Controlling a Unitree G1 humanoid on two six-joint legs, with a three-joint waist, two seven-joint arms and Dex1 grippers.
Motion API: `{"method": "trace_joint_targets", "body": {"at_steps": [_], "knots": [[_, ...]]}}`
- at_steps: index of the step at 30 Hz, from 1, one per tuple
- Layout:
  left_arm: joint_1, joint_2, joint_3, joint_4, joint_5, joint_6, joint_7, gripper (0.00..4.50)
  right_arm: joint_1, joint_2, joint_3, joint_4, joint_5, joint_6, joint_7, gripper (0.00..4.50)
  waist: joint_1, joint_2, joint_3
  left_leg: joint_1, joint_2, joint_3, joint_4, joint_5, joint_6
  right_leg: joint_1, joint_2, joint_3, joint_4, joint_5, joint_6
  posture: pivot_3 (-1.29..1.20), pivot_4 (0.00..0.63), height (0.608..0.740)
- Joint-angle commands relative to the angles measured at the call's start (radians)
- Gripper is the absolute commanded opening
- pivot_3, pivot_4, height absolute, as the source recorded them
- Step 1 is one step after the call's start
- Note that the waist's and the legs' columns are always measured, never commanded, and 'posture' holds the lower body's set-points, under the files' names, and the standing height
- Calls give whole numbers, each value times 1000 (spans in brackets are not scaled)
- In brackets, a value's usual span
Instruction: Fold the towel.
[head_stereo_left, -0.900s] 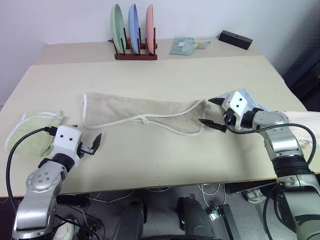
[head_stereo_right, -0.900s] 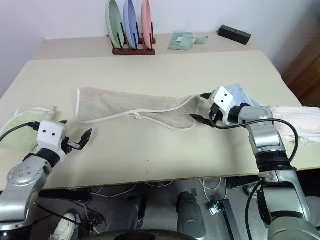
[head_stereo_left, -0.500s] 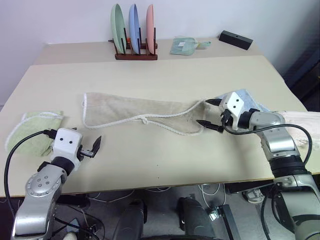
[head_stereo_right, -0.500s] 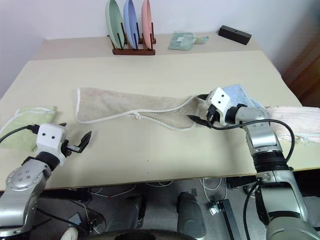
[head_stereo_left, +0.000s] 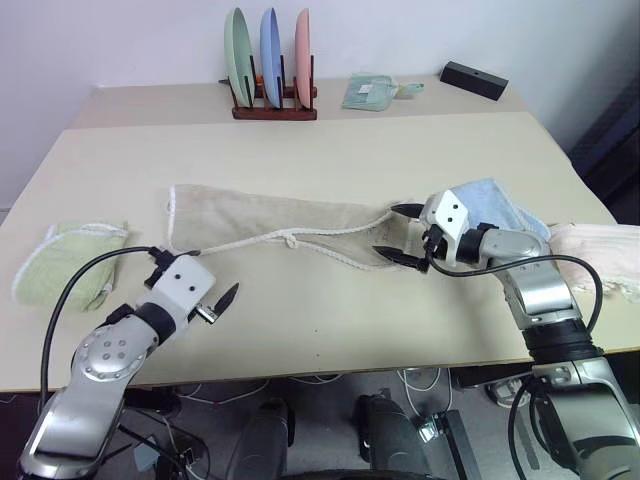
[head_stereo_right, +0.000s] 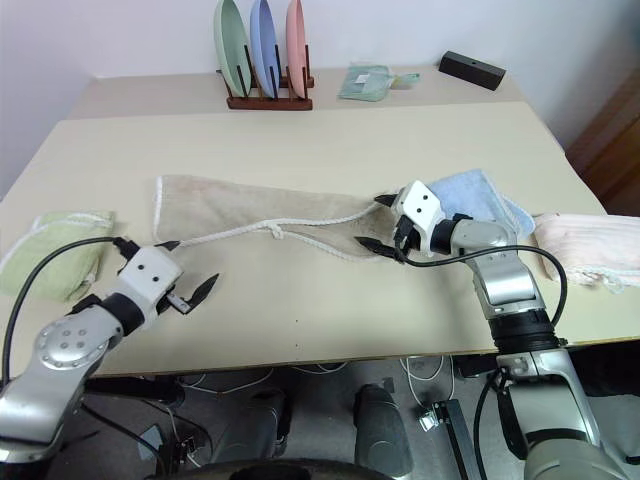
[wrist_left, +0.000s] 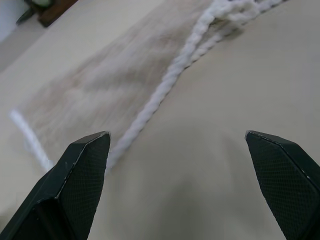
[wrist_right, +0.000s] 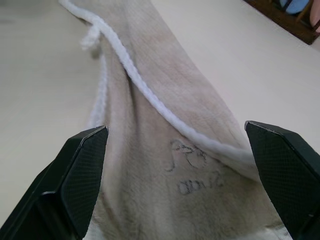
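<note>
The beige towel (head_stereo_left: 270, 222) lies stretched out across the middle of the table, folded lengthwise, with white corded trim and a small loop (head_stereo_left: 289, 240) along its near edge. My right gripper (head_stereo_left: 395, 232) is open and straddles the towel's right end, one finger on each side. The right wrist view has the towel (wrist_right: 165, 115) running between the fingers (wrist_right: 80, 170), with faint writing on the cloth. My left gripper (head_stereo_left: 208, 276) is open just in front of the towel's near-left part, holding nothing. In the left wrist view the cord (wrist_left: 165, 87) runs ahead of the open fingers (wrist_left: 82, 175).
A light green folded cloth (head_stereo_left: 70, 260) lies at the left edge. A light blue cloth (head_stereo_left: 495, 205) and a pink cloth (head_stereo_left: 600, 250) lie behind my right arm. At the back stand a plate rack (head_stereo_left: 272, 100), a small green cloth (head_stereo_left: 370, 92) and a black box (head_stereo_left: 473, 78).
My left gripper has moved right, closer to the towel's near edge. My right gripper has slid left over the towel's right end. Both stay open.
</note>
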Motion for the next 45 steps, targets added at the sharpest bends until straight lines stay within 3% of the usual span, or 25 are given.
{"method": "trace_joint_targets", "body": {"at_steps": [1, 11, 18, 22, 28, 35, 40, 45], "knots": [[-54, 25, 3, 78, 59, 11, 17, 4421, 45, -1, -27, -96, 14, 24, -38, 4500, -1, 0, 0, 0, 0, 0, 0, 0, 0, 0, 0, 0, 0, 0, 0, 0, 150, 740], [-173, 133, -16, 497, 140, -193, -33, 4421, 74, 3, -37, -155, 19, 60, -100, 4500, -3, 0, 0, 0, 0, 0, 0, 0, 0, -1, 0, 0, 1, 0, 0, 0, 150, 740], [-376, 88, -73, 805, 144, -385, -59, 4421, 62, 21, -21, -147, 13, 54, -121, 4500, -1, 1, -1, 2, 0, 0, 1, 0, 0, 0, 0, 0, 5, 0, 0, 0, 150, 740], [-458, 62, -97, 903, 166, -440, -54, 3152, 54, 24, -20, -142, 12, 50, -122, 4500, -1, 1, -1, 2, 0, 0, 1, 0, 0, 0, 0, 0, 6, 0, 0, 0, 150, 740], [-456, 50, -91, 909, 173, -470, -55, 33, 54, 18, -23, -147, 5, 45, -131, 4500, -7, 1, -1, 2, 0, 0, 1, 0, 0, -2, 0, 0, 8, 0, 0, 0, 150, 740], [-371, 72, -43, 770, 166, -446, -59, 33, -18, -25, 11, -101, -124, -37, -176, 4500, -8, 1, -1, 1, 0, 0, 1, 0, 0, -3, -1, 0, 8, 0, 0, 0, 150, 740], [-291, 80, 1, 643, 157, -398, -57, 33, -154, -90, 126, 102, -327, -274, -198, 4500, -6, 1, -1, 1, 0, 0, 0, 0, 0, -4, 0, 0, 8, 0, 0, 0, 150, 740], [-265, 73, 10, 598, 160, -365, -55, 33, -314, -88, 230, 385, -483, -506, -260, 4500, -7, 1, -1, 1, 0, 1, 0, 0, 0, -4, 0, 0, 8, 0, 0, 0, 150, 740]]}}
